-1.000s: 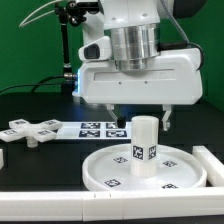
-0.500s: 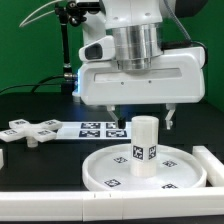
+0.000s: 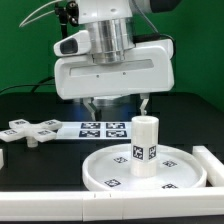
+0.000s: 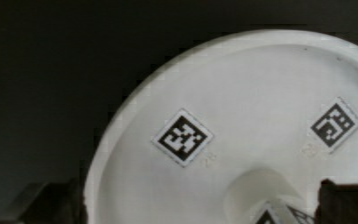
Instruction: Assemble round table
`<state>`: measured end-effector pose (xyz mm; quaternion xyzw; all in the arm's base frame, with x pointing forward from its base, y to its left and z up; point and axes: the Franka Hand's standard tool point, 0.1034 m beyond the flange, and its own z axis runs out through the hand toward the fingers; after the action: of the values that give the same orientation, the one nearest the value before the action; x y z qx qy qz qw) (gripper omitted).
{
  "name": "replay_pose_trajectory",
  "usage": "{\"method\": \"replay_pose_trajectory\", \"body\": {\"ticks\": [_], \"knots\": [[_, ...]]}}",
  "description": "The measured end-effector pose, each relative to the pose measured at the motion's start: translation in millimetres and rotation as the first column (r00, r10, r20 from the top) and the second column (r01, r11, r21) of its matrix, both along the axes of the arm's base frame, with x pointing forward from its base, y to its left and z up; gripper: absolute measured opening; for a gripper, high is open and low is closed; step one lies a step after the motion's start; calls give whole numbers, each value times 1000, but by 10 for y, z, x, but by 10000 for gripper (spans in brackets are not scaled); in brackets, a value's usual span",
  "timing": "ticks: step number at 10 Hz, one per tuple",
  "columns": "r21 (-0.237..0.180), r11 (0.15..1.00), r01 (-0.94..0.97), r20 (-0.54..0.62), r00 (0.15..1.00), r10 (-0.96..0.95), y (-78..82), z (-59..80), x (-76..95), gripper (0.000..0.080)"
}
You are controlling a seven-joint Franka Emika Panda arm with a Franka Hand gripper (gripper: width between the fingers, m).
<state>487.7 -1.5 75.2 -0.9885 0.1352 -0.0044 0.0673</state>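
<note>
The large round disc (image 3: 100, 172) lies flat at the front, and the short thick post (image 3: 146, 143) stands upright in its middle. The cross-shaped piece (image 3: 30, 130) stands raised on a short stem on the table at the exterior view's left. My gripper (image 3: 119, 103) hangs open and empty above the table, behind the post and toward the exterior view's left of it, touching nothing. The wrist view looks down on the disc (image 4: 247, 90) with its tags. The post (image 4: 274, 192) shows at the picture's edge between my dark fingertips (image 4: 345, 203).
The marker board (image 3: 100, 128) lies flat behind the disc, under my gripper. Long white rails run along the front edge (image 3: 50, 207) and at the exterior view's right (image 3: 214, 165). A black stand with cables (image 3: 65, 45) rises at the back.
My gripper has moved toward the exterior view's left, away from above the post, still open. The post, disc and cross piece have not moved.
</note>
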Motion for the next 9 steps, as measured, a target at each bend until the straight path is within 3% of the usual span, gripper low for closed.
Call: {"method": "replay_pose_trajectory", "body": {"ticks": [2,4,7,9], "knots": [[-6,1000,2,8,1000,-2,-12,-17,-8,649],[-31,999,32,-1,999,-32,-84,-45,-130,649],[-49,997,60,6,998,-59,-602,-20,-264,649],[-48,997,58,2,998,-58,-555,-38,-266,649]]}}
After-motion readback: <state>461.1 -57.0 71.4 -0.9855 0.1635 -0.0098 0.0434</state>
